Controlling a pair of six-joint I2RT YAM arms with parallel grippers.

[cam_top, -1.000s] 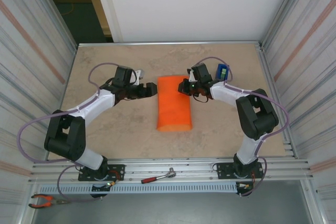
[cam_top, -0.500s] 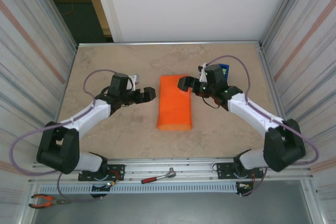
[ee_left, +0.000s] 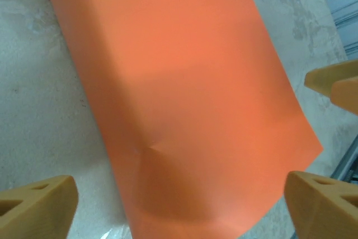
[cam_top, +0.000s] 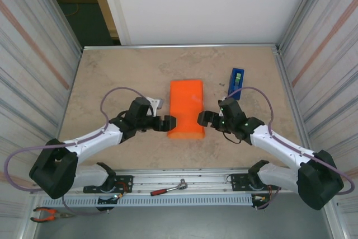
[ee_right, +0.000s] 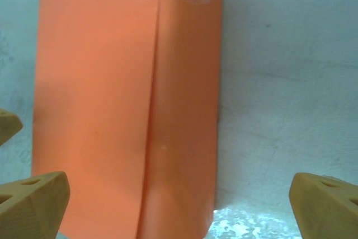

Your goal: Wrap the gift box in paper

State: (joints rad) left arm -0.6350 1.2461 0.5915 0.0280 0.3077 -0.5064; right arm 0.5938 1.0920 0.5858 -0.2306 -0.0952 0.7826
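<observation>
Orange paper (cam_top: 185, 108) lies between parted left fingers (cam_top: 169, 122) and parted right fingers (cam_top: 203, 118), dispenser (cam_top: 236, 78) beyond.

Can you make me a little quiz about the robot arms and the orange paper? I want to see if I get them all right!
1. True or false: the left pincer and the right pincer are both shut tight.
2. Pick one. Where is the blue tape dispenser?
A) lying on top of the paper
B) standing on the table, apart from the paper
C) held in the left pincer
3. Fill in the gap: the pincer closer to the tape dispenser is the ___ one.

Key
1. False. Both are wide open, one at each side of the paper's near end.
2. B
3. right
</observation>
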